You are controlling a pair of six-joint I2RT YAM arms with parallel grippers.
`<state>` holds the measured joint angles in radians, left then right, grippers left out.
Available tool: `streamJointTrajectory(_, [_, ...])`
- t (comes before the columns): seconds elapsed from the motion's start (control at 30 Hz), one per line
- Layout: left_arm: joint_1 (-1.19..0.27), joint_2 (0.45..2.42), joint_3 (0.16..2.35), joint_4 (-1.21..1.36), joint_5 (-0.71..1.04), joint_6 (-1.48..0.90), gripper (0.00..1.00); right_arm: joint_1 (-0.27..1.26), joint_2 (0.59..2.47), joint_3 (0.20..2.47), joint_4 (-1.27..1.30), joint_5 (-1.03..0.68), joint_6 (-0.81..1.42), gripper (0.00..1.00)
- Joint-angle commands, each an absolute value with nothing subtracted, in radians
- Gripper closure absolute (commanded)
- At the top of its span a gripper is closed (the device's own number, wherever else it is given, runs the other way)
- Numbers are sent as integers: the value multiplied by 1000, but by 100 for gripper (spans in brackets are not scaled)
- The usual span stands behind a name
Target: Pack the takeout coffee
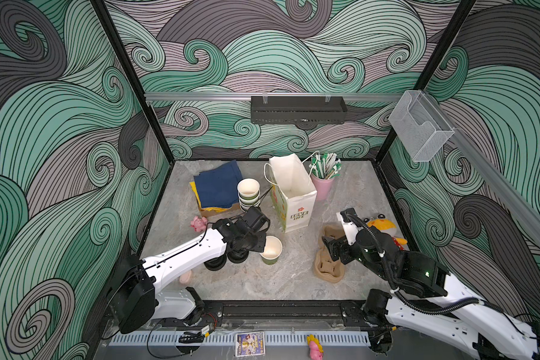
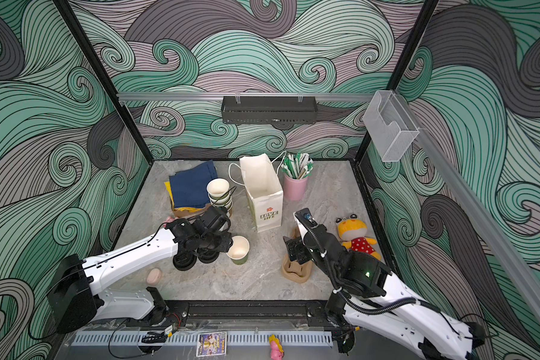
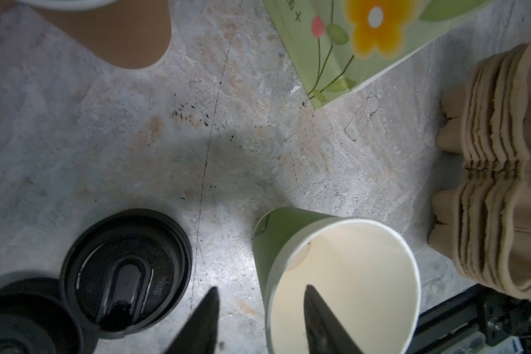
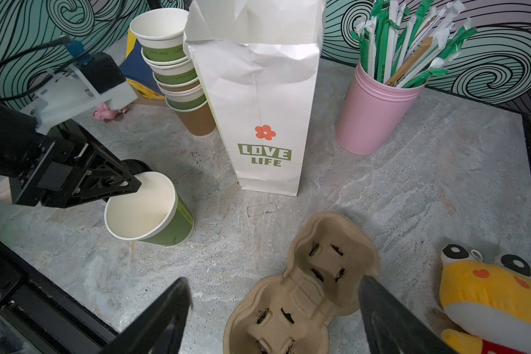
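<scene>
– Two round black plastic sip lids (image 3: 126, 269) lie side by side on the grey stone-look bench (image 1: 262, 286), close to the left pincer (image 3: 261, 288). Where is the cup?

– The olive-green paper cup with the white inside (image 4: 147, 211) sits just beside those lids. It is open-topped and upright, with its mouth facing up.

– Is it gripped?

– No. The left pincer's jaws stand apart across the rim, one finger (image 3: 319, 315) inside the cup and the other outside. I cannot tell whether either touches the wall.

– And the right pincer (image 4: 275, 279)?

– Spread wide and empty, hanging over the stack of brown pulp cup carriers (image 4: 319, 245).

– The bag?

– The white paper bag printed "LOVE LIFE" (image 1: 290, 199) stands upright and open farther back, apart from the cup.
</scene>
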<state>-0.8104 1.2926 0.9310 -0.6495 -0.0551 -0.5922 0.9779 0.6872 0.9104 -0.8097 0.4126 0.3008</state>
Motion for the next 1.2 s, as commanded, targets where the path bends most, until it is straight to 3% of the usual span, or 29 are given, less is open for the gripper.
streamJointTrajectory(0.0, [-816,1228,976,-672,-125,-593,35,976,684,940,-855,428,310,14])
streamJointTrajectory(0.17, [-810,1070,1016,-669,-257,-628,24,975,740,1011,-889,320,234,14])
streamJointTrajectory(0.27, [-771,939,1001,-620,-367,-642,23,992,842,1091,-869,113,158,14])
streamJointTrajectory(0.5, [-395,849,1107,-752,-430,-761,24,1108,1258,1370,-850,-66,53,14])
streamJointTrajectory(0.77, [-175,755,1138,-928,-433,-870,24,1186,1630,1590,-813,-98,71,12])
streamJointTrajectory(1.17, [-158,641,1273,-1140,-616,-892,27,1203,2162,2130,-1107,-6,296,9])
